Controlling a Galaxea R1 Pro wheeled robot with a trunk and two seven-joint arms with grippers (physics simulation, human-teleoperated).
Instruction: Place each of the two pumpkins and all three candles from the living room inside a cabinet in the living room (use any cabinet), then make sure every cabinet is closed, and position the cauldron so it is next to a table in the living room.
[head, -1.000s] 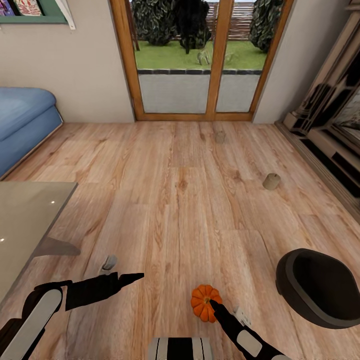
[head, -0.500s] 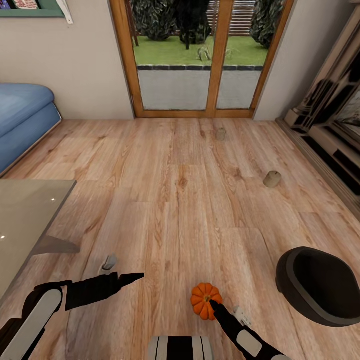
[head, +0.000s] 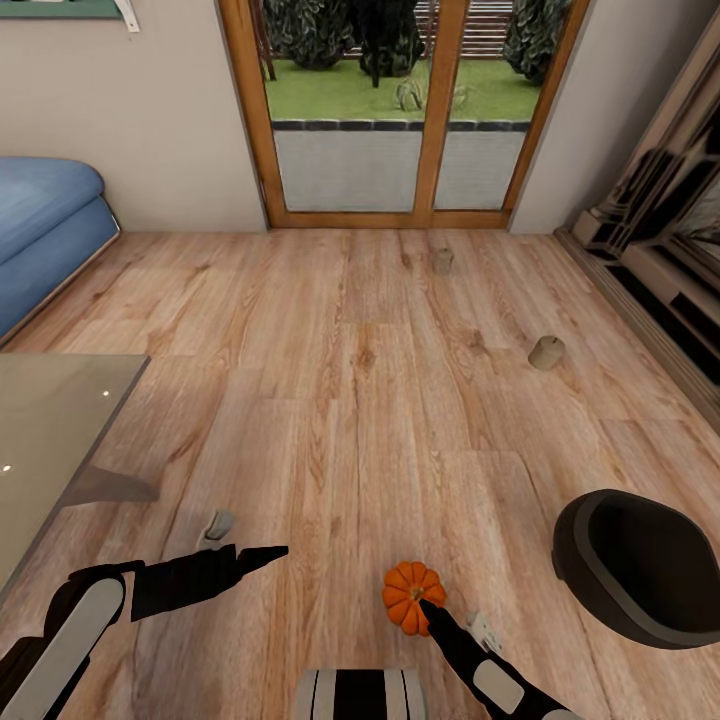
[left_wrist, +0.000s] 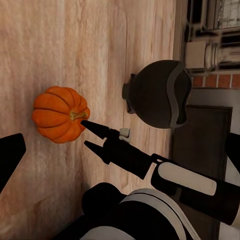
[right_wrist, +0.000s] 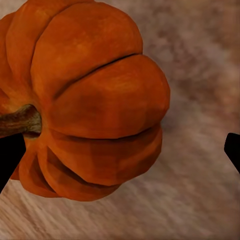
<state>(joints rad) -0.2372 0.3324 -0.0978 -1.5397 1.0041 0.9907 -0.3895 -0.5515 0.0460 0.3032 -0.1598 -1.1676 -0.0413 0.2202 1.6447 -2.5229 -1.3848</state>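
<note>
Nearest, the right gripper (head: 432, 612), jaws apart, reaches the pumpkin (head: 409, 595) on the floor (head: 340, 400). Left gripper (head: 272, 551) hovers alongside, jaws apart. Cauldron (head: 635, 570) sits rightward; two candles (head: 546, 352) (head: 442, 261) lie farther.

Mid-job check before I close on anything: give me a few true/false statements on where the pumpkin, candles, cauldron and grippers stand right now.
1. The pumpkin lies on the wooden floor. True.
2. The right gripper is shut on the pumpkin. False: its fingers are spread open, the tips at the pumpkin.
3. Two candles lie on the floor toward the glass doors. True.
4. The pumpkin sits inside the cauldron. False: the cauldron stands apart on the floor, to the pumpkin's right.
5. The left gripper holds a candle. False: it carries nothing, and its jaws are apart.
</note>
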